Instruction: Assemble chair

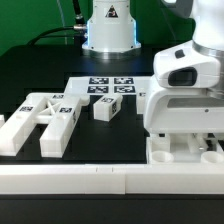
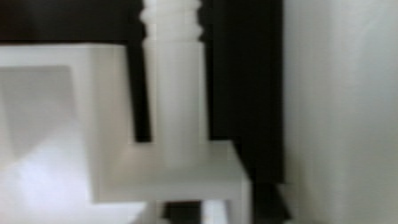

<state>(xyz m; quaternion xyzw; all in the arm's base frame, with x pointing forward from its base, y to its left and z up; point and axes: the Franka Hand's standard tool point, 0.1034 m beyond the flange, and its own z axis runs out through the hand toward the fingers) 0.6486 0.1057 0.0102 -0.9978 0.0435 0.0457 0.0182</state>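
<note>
Wrist view, right up close: a white post (image 2: 169, 90) with a ribbed tip lies flat, sticking out from a base block (image 2: 178, 178) by the pincer (image 1: 183, 132), jaws closed tight, though any grip can't be made out. Directly below sit chair parts (image 1: 185, 152); well aside, a loose cube (image 1: 105, 110) and frame piece (image 1: 45, 122); beyond them, the marker board (image 1: 110, 86).

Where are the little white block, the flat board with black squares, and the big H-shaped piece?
small block (image 1: 104, 111), exterior view, its front face.
marker board (image 1: 108, 86), exterior view, middle of the sheet.
H-shaped piece (image 1: 55, 112), exterior view, its tagged upper part.
</note>
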